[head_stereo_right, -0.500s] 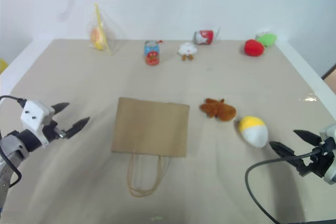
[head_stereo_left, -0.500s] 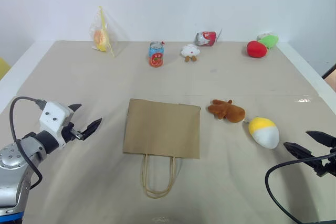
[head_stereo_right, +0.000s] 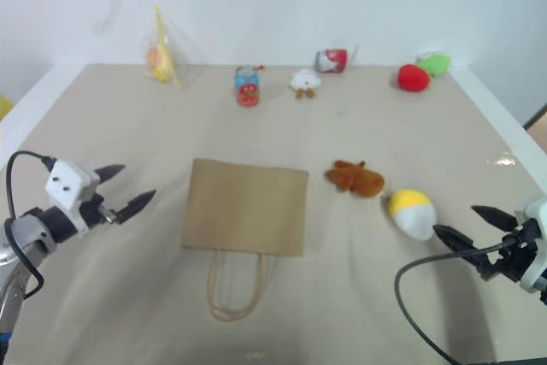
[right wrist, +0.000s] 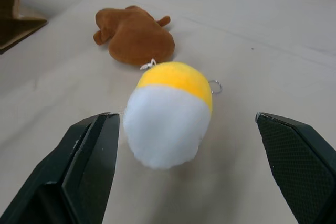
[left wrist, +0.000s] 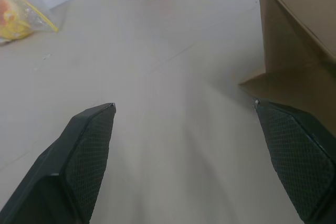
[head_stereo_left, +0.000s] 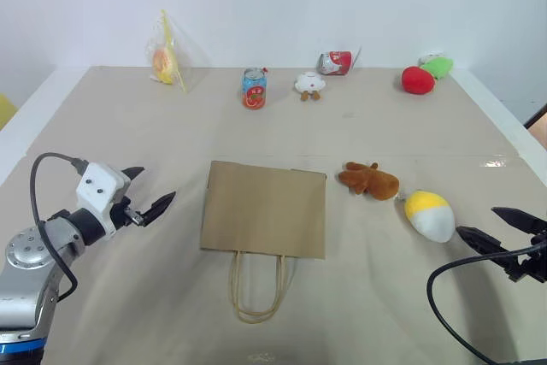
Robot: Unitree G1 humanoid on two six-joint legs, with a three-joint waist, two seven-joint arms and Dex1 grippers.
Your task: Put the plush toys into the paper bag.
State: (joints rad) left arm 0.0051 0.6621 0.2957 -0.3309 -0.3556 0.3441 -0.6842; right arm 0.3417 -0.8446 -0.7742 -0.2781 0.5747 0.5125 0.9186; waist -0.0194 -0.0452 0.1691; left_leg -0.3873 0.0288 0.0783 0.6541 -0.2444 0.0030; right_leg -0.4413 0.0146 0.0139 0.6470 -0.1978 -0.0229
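Note:
The brown paper bag [head_stereo_left: 263, 209] lies flat mid-table, its cord handles [head_stereo_left: 256, 292] toward me. To its right lies the small brown plush toy [head_stereo_left: 369, 179], and beside that the egg-shaped white and yellow plush toy [head_stereo_left: 429, 215]. My left gripper [head_stereo_left: 156, 185] hovers open just left of the bag, whose edge [left wrist: 299, 51] shows past the fingers in the left wrist view. My right gripper [head_stereo_left: 479, 220] is open, just right of the egg toy and apart from it. In the right wrist view the egg toy [right wrist: 168, 114] sits ahead between the spread fingers, with the brown toy [right wrist: 134, 35] behind it.
Along the far edge stand a clear plastic bag with an orange item [head_stereo_left: 165, 60], a blue and red can [head_stereo_left: 254, 89], a small white plush [head_stereo_left: 309, 84], a tipped red and white can [head_stereo_left: 334, 62], a red plush [head_stereo_left: 417, 80] and a green plush [head_stereo_left: 438, 67].
My left gripper has edged right, toward the bag. The right gripper has crept slightly toward the egg toy. The toys and the bag have not moved.

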